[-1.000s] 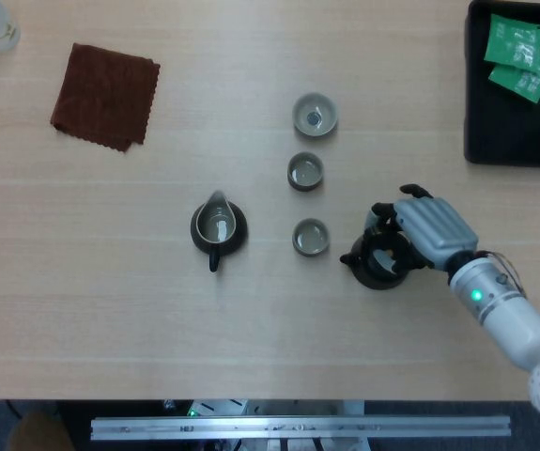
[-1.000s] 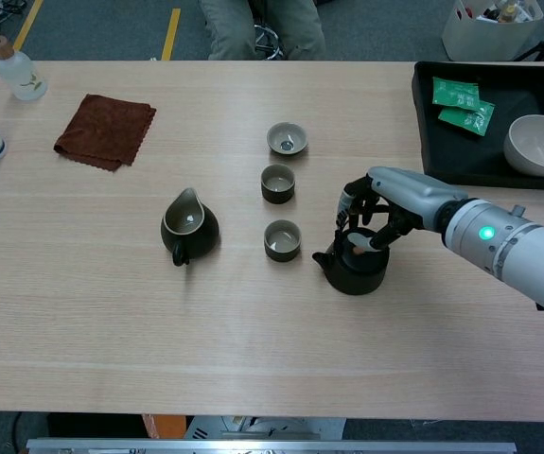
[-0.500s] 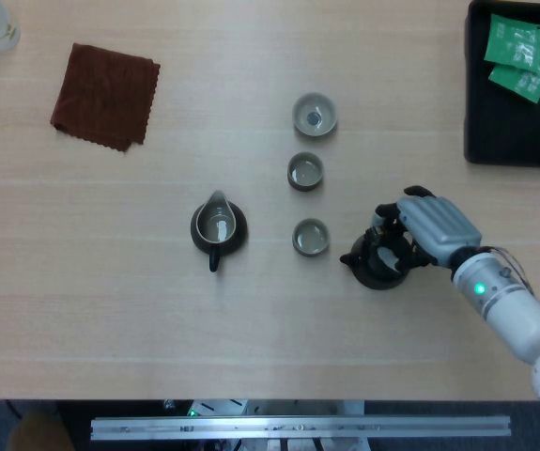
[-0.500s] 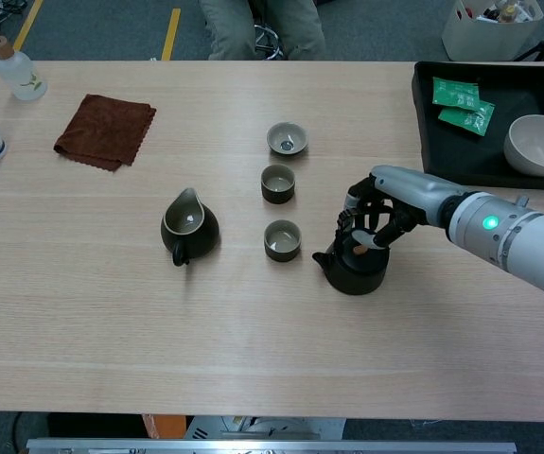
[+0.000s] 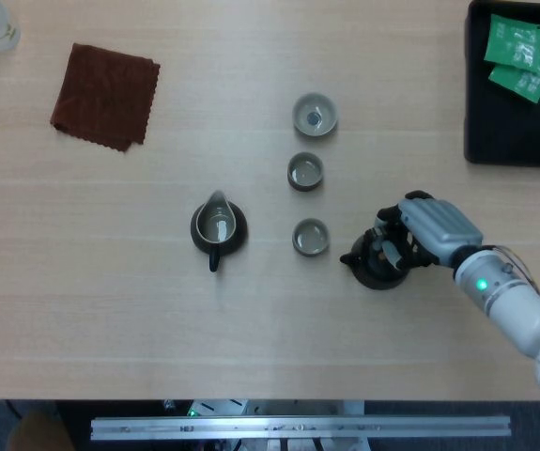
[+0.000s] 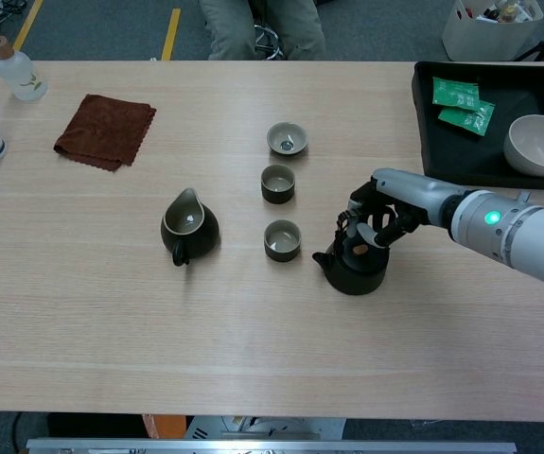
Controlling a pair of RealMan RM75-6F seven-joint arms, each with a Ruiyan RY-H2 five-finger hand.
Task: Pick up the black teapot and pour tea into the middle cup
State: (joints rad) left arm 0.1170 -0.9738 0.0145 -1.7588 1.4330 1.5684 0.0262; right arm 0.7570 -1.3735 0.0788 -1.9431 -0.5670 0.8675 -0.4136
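The black teapot (image 5: 373, 273) (image 6: 355, 275) stands on the table, spout pointing left toward the nearest cup (image 5: 311, 237) (image 6: 282, 240). My right hand (image 5: 435, 225) (image 6: 396, 197) reaches in from the right, and its fingers curl around the handle on top of the pot. The middle cup (image 5: 305, 172) (image 6: 277, 183) sits up and to the left of the teapot. Beyond it is the far cup (image 5: 315, 114) (image 6: 287, 139). All three cups form a column. My left hand shows in neither view.
A dark pitcher (image 5: 219, 227) (image 6: 188, 225) stands left of the cups. A brown cloth (image 5: 105, 96) (image 6: 106, 130) and a bottle (image 6: 16, 71) lie far left. A black tray (image 5: 504, 141) (image 6: 470, 156) with green packets and a white bowl (image 6: 539, 145) is at the back right.
My right hand and forearm have shifted slightly right, with the fingers still hooked on the teapot's top. The teapot and cups have stayed where they were.
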